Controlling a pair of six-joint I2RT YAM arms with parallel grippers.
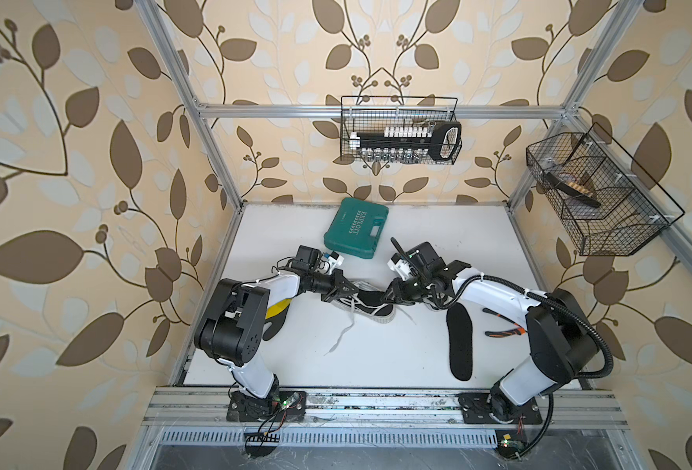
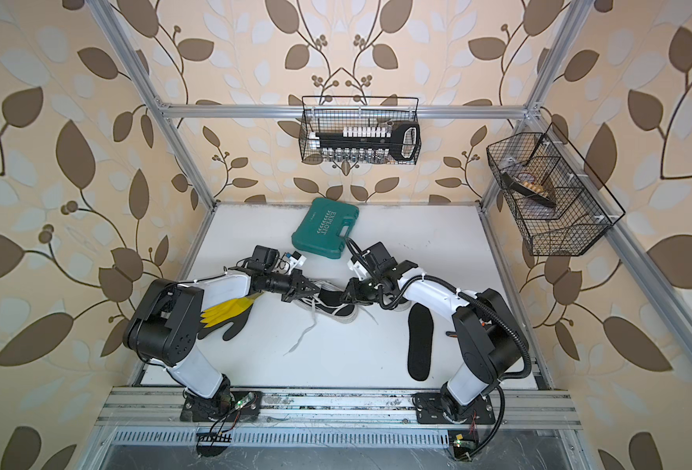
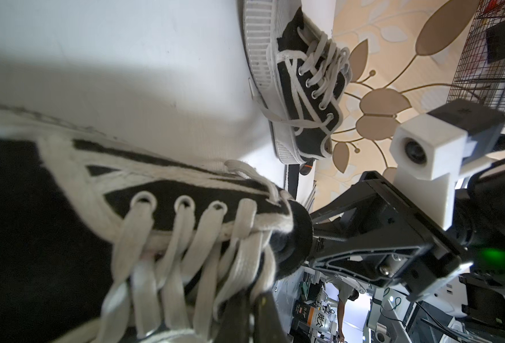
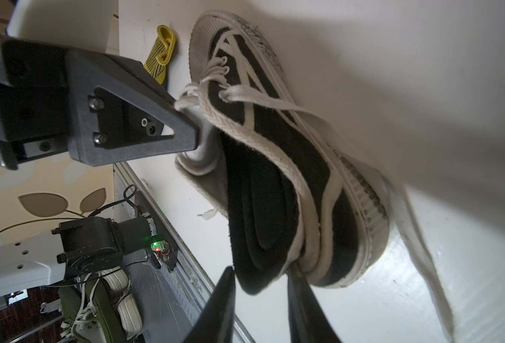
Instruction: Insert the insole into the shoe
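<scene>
A black-and-white sneaker, the shoe point(image 1: 377, 310) point(image 2: 338, 311), lies mid-table between both arms. My left gripper point(image 1: 356, 289) point(image 3: 249, 297) is shut on its tongue and laces point(image 3: 186, 196). The black insole point(image 4: 260, 213) sits inside the shoe point(image 4: 319, 166), curled lengthwise. Its heel end pokes out past the heel collar. My right gripper point(image 1: 387, 294) point(image 4: 260, 268) is at the heel with its jaws apart on either side of that protruding end. One fingertip point(image 4: 293, 271) rests against the collar. The toe end of the insole is hidden inside the shoe.
A second black insole point(image 1: 460, 342) point(image 2: 421, 342) lies beside the right arm. Another sneaker point(image 3: 304, 89) lies behind the right gripper. A green tool case point(image 1: 356, 232) is at the back, a yellow-black glove point(image 2: 226, 315) under the left arm, and pliers point(image 1: 503, 325) at the right. Wire baskets point(image 1: 401, 130) hang on the walls.
</scene>
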